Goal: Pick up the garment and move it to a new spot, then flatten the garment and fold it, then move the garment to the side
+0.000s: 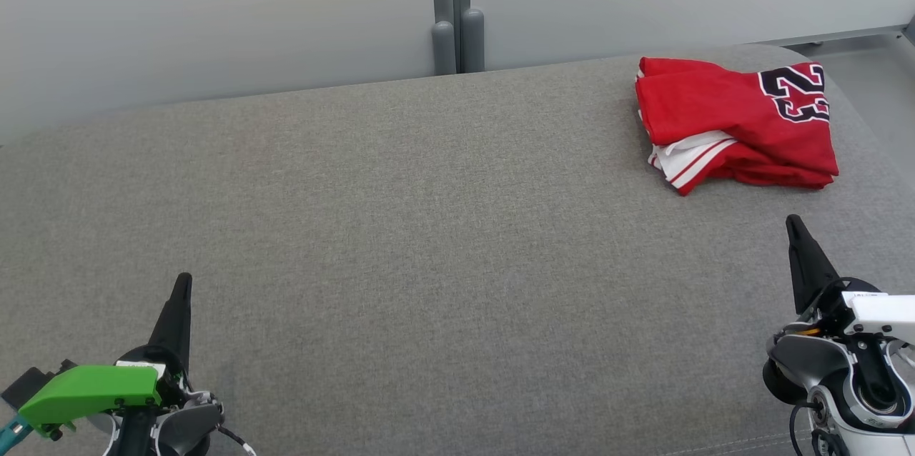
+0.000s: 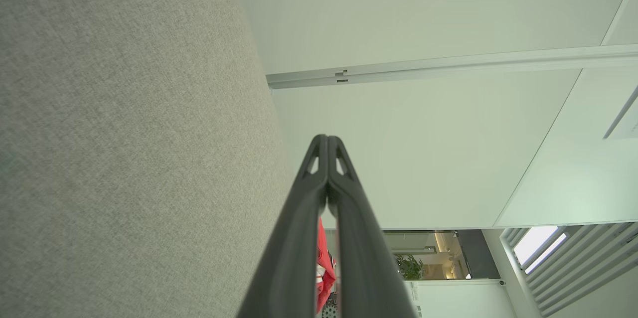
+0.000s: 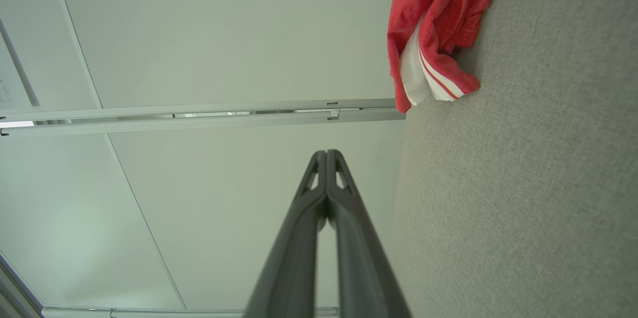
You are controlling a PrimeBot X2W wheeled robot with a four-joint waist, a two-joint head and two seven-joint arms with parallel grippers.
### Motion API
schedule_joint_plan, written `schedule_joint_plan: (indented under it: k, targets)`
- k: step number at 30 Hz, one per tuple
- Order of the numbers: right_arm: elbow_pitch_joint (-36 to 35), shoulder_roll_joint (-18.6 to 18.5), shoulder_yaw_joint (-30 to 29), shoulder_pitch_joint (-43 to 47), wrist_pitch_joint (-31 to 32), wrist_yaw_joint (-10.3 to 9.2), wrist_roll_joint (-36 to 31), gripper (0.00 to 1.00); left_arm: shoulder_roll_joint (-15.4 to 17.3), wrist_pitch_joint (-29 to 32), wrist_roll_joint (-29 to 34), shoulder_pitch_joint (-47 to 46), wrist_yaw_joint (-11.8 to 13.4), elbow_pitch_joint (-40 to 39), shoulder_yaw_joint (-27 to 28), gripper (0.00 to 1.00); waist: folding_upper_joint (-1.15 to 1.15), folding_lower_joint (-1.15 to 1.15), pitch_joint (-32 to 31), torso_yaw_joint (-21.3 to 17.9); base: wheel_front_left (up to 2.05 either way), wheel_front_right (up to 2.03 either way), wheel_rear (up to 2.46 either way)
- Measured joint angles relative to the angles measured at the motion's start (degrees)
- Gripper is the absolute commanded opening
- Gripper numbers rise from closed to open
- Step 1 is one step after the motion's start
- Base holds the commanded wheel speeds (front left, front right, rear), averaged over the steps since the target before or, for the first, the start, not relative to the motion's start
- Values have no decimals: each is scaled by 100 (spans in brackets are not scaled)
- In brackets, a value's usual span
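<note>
We look down on a wide grey cushion [image 1: 429, 241] backed by a pale wall. A red garment [image 1: 729, 120] with white trim and a black number lies in a loosely folded bundle at the far right of the cushion, close to its back edge. Its longer side runs roughly left to right across our view, and the white-striped edge faces the near side. Our right gripper [image 1: 799, 241] sits at the lower right with its two dark fingers pressed together and holding nothing. It points almost straight at the garment, with a stretch of bare cushion between them. Our left gripper [image 1: 180, 302] rests at the lower left, also pinched closed and empty, well apart from the garment and across the whole cushion from it. We judge that the right arm is much the nearer one. Any reach would go forward from it, and the fingers would need to part first.
</note>
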Motion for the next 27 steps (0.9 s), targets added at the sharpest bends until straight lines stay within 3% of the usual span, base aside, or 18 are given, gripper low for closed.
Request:
schedule_joint_plan:
  k: [27]
  targets:
    - [29,2,-3,-20,1,5,0,0,0,24,0,-19,-35,37,3,0,0,0,-2,0,0,0,0]
